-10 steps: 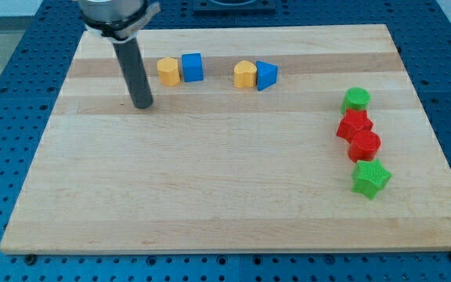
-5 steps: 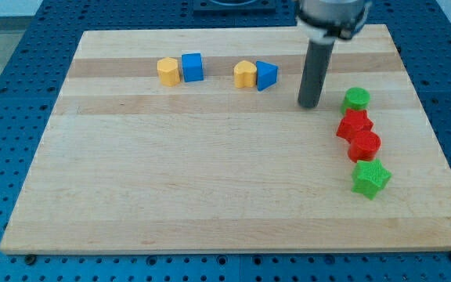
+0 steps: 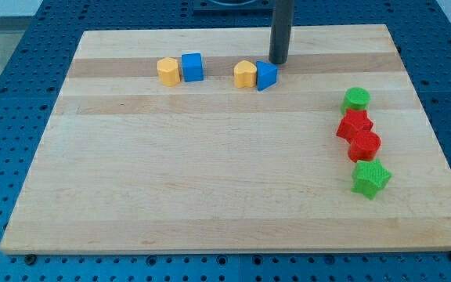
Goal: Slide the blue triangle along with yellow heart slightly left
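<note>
The blue triangle (image 3: 266, 75) lies near the top middle of the wooden board (image 3: 210, 180), touching the yellow heart (image 3: 245, 74) on its left. My tip (image 3: 278, 61) is just above and right of the blue triangle, very close to its upper right corner. I cannot tell whether it touches.
A yellow hexagon (image 3: 167, 70) and a blue cube (image 3: 193, 66) sit together further left. At the view's right, a green cylinder (image 3: 356, 99), two red blocks (image 3: 355, 124) (image 3: 364, 145) and a green star (image 3: 370, 178) form a column.
My tip moved from the view's left across to the right, then back up and left to the blue triangle's upper right. No block has moved.
</note>
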